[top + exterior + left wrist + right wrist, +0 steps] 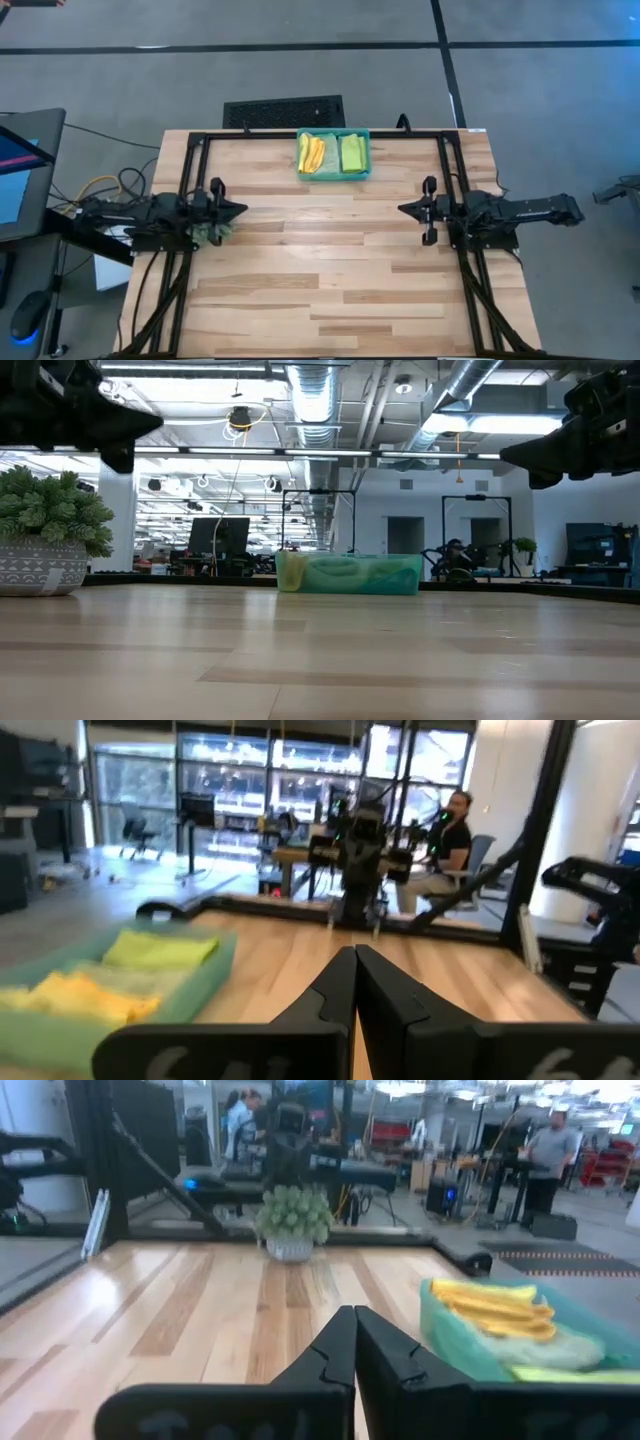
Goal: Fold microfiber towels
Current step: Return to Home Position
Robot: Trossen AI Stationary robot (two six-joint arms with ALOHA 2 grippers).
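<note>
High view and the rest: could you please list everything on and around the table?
Tray: one, teal, middle of the table's far edge.
Yellow towels: at least two, folded, tray's left half.
Pale towel: one, beneath the yellow ones.
Lime green towel: one, folded, tray's right half.
Potted plant: one, dark green in grey pot, table's left side.
Floor vent: one, black, beyond the table.
Left tool: one, dark, shut, over the table's left.
Right tool: one, dark, shut, over the table's right.

Within the tray (333, 178), layers beneath the yellow towels (312, 153) and green towel (354, 153) are hidden (count indeterminable).
</note>
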